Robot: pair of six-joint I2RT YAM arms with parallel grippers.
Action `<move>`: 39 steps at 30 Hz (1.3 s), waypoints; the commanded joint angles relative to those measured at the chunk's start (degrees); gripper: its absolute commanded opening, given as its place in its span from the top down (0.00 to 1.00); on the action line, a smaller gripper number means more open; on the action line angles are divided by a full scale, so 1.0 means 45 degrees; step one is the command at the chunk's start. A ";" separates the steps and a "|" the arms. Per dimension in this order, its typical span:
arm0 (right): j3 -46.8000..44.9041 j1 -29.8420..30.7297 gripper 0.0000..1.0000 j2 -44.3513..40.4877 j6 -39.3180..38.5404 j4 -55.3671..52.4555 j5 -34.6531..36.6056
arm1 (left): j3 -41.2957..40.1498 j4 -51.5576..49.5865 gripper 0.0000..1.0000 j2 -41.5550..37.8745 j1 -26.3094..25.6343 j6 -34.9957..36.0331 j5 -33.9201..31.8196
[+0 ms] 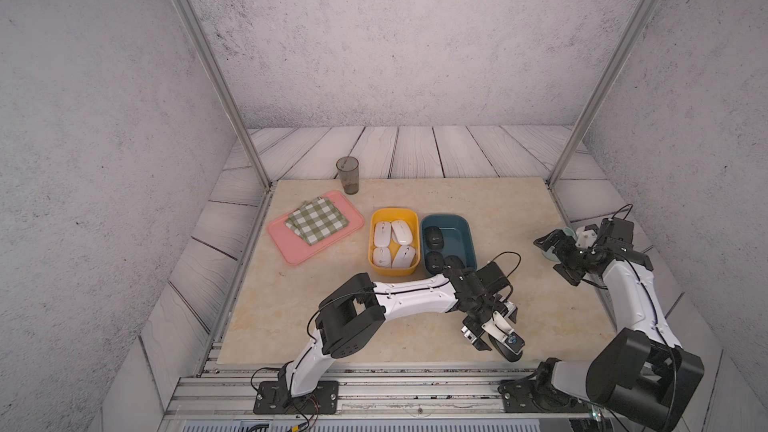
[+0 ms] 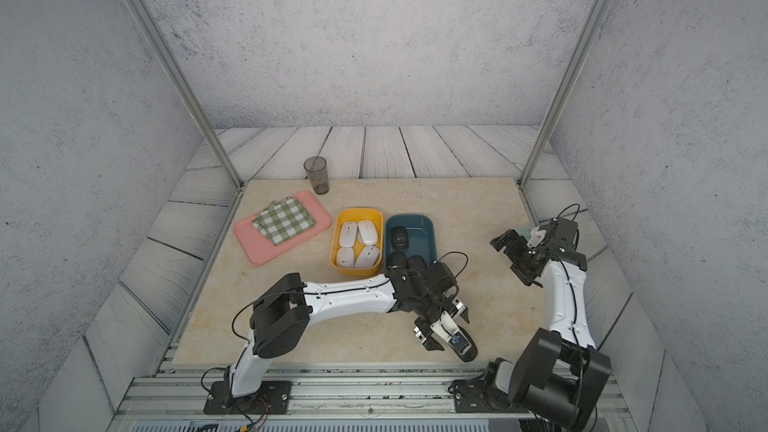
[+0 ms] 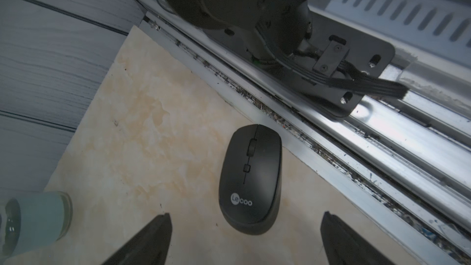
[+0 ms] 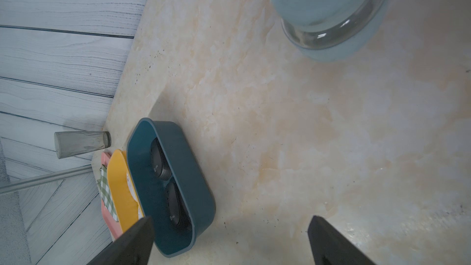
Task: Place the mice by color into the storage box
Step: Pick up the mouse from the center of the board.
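**Top views.** Show, in both top views, a yellow box point(image 1: 393, 271) and a blue box point(image 1: 473, 243) just beside each other near the middle of the beige tabletop point(image 1: 332, 326). Four white mice point(image 1: 381, 233) in the yellow box. Three black mice point(image 1: 433, 238) in the blue box, two at its near end and one at its far left corner. Fourth black mouse point(image 1: 508, 349) flat on the tabletop, close to the front rail point(image 1: 415, 371) and directly beneath the left gripper point(image 1: 498, 330). Jaws of that gripper spread wide, one on each side of the mouse. Right gripper point(image 1: 555, 259) raised at the right edge of the tabletop, jaws likewise spread and empty, partly covering a pale teal cup point(image 1: 547, 254). On the left, a pink tray point(image 1: 291, 253) bearing a checked cloth point(image 1: 317, 220), with a grey tumbler point(image 1: 348, 174) behind it.

**Left wrist.** Shows the black mouse point(image 3: 251, 179) top side up, logo end toward the left gripper point(image 3: 247, 214), wheel end toward the rail point(image 3: 331, 133). Both fingertips point(image 3: 163, 223) clear of the shell: released, grasping nothing.

**Right wrist.** Shows the right gripper point(image 4: 232, 218) with jaws wide apart over bare tabletop, holding nothing. Blue box point(image 4: 201, 187) beside one fingertip point(image 4: 145, 228), with two black mice point(image 4: 159, 160) visible inside and the third not discernible. Yellow box point(image 4: 117, 174) beyond it.
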 commanded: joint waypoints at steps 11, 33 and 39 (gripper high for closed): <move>-0.0353 -0.0056 0.01 -0.1425 0.0336 0.0391 -0.0419 | 0.1680 -0.1582 0.02 0.1737 -0.0100 0.0138 0.0798; -0.1103 -0.0036 0.01 -0.2186 0.0922 0.1446 -0.1369 | 0.4456 -0.3514 0.04 0.4305 -0.0134 -0.0762 0.0169; -0.1240 -0.0036 0.01 -0.2383 0.1028 0.1602 -0.1391 | 0.5001 -0.3704 0.17 0.4492 -0.0185 -0.1642 0.0023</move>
